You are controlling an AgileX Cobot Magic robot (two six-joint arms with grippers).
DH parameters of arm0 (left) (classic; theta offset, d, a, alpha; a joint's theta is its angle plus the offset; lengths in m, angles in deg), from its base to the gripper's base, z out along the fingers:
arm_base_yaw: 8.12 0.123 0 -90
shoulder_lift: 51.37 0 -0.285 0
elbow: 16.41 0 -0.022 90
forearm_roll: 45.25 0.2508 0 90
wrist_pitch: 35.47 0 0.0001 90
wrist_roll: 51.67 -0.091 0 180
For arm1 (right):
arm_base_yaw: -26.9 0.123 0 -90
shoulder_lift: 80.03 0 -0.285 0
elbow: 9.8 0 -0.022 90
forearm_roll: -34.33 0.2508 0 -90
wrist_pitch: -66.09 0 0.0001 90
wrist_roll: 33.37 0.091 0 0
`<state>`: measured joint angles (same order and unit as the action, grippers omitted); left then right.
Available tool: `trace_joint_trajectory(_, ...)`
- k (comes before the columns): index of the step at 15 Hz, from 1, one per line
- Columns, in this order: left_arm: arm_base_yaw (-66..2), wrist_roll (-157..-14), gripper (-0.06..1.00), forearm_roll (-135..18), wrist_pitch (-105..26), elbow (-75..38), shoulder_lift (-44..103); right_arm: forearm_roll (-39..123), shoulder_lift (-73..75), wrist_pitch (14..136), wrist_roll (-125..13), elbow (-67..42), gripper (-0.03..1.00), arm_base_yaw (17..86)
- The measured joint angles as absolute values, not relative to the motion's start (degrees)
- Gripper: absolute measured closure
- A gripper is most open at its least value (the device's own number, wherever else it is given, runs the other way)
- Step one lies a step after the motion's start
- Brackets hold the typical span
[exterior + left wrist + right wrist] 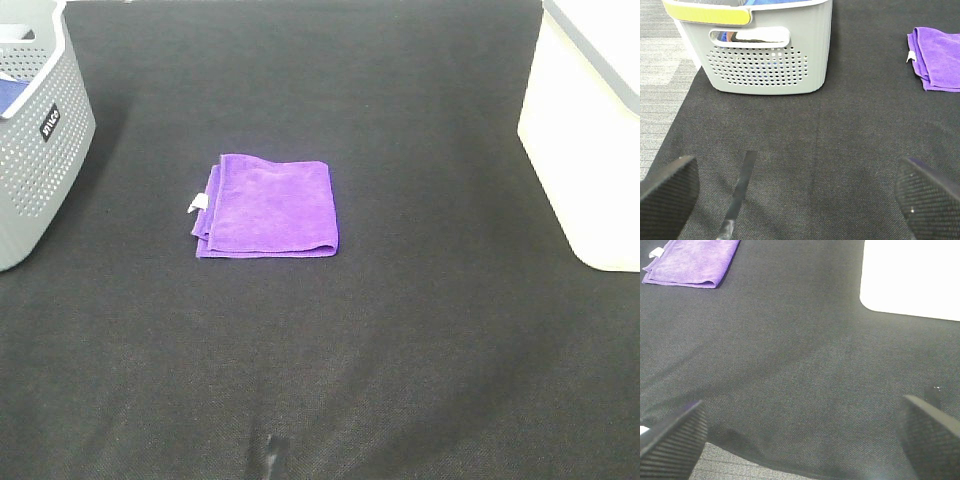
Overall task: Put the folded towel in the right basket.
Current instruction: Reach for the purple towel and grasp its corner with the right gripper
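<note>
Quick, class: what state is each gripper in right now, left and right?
Left gripper: open, holding nothing.
Right gripper: open, holding nothing.

The towel (268, 206) is soft, fuzzy purple cloth with a matt nap; the black mat (420, 340) is coarse, dull woven fabric. The left basket (40, 160) is smooth grey plastic punched with small holes; the right basket (590, 170) looks smooth and white; the left gripper (799, 200) and right gripper (800, 440) have black, finely ribbed pads.
</note>
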<state>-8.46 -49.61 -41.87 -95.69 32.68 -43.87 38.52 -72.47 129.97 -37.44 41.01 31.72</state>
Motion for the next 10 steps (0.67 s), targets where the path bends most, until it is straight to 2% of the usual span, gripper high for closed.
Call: trace_joint_trajectory(10,-8.5,-49.6,-0.04,-41.9,-95.7,32.7,-43.9,38.5,-72.5,130.0,-37.4,41.0,-0.01,31.7)
